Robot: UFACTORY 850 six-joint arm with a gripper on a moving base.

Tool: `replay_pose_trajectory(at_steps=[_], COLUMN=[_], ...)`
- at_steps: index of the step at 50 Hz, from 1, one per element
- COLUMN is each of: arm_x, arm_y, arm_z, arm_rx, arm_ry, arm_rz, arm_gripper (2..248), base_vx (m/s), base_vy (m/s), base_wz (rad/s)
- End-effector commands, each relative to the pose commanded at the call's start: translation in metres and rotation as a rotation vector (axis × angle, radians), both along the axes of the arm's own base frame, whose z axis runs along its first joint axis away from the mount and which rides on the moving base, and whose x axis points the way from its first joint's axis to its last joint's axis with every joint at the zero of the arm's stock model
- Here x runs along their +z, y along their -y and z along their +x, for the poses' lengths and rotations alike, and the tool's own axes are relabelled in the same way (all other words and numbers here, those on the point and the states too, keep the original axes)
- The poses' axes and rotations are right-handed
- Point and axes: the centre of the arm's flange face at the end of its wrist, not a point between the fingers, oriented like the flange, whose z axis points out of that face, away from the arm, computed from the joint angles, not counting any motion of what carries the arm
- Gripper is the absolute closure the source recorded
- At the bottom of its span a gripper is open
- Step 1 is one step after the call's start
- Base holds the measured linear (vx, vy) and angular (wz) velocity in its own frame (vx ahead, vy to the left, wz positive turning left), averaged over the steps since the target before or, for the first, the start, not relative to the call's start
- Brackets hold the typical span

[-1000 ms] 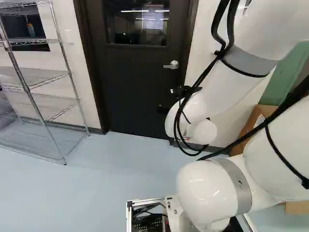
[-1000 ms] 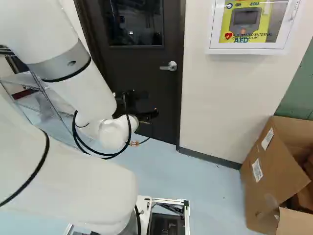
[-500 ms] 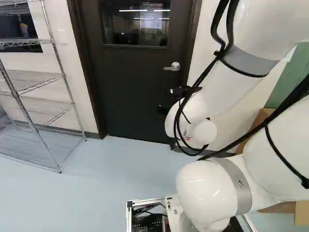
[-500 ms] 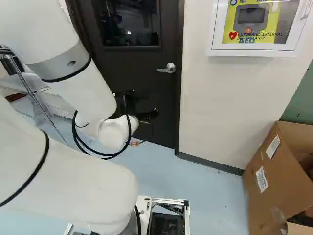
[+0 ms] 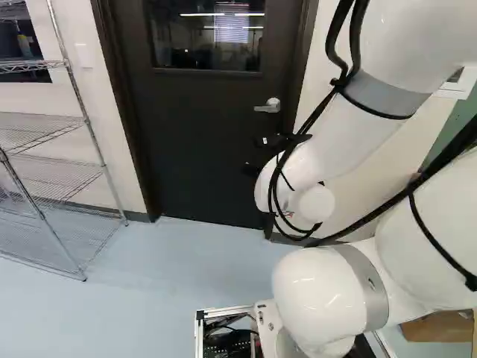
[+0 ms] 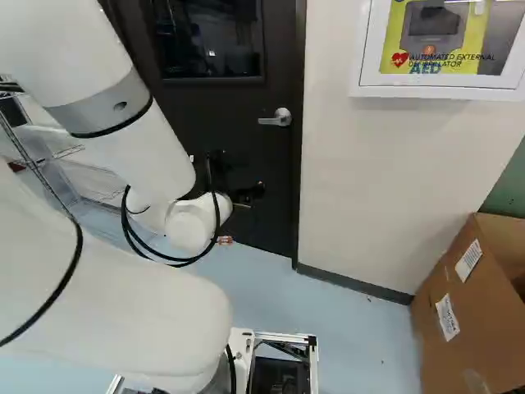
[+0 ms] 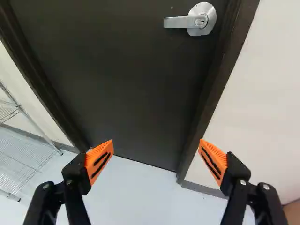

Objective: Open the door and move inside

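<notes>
Now the hand point(image 6: 238, 177) stands wide; ahead and above it, the door handle point(image 7: 180, 22) lies level, lever pointing toward the wire shelf point(image 5: 37, 128) at left. Closed door point(image 7: 126, 84) blocks ahead, cardboard box point(image 6: 472, 324) off right.

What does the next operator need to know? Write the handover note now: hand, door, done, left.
Hand: open, holding nothing, clear of the lever handle.
Door: shut; handle ahead of the hand, near the door's edge.
Done: hand faces the door; opening not yet begun.
Left: work the handle, open the door, drive inside.
Nearby: wire rack and cardboard box, either side.
</notes>
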Motion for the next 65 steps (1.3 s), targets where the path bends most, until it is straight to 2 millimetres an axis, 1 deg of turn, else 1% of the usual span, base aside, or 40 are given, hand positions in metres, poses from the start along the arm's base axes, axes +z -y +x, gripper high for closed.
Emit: replay_pose_trajectory(at_steps=[43, 57, 65], arm_x=[0.0, 0.005, 0.013], arm_y=[0.0, 0.0, 0.0], arm_z=[0.0, 0.009, 0.021], arm_rx=[0.0, 0.0, 0.0], arm_ry=[0.0, 0.007, 0.025], arm_rz=[0.0, 0.0, 0.0], arm_gripper=[3, 3, 3], base_vx=[0.127, 0.013, 0.0], base_vy=[-0.001, 0.001, 0.0], base_wz=[-0.021, -0.002, 0.0])
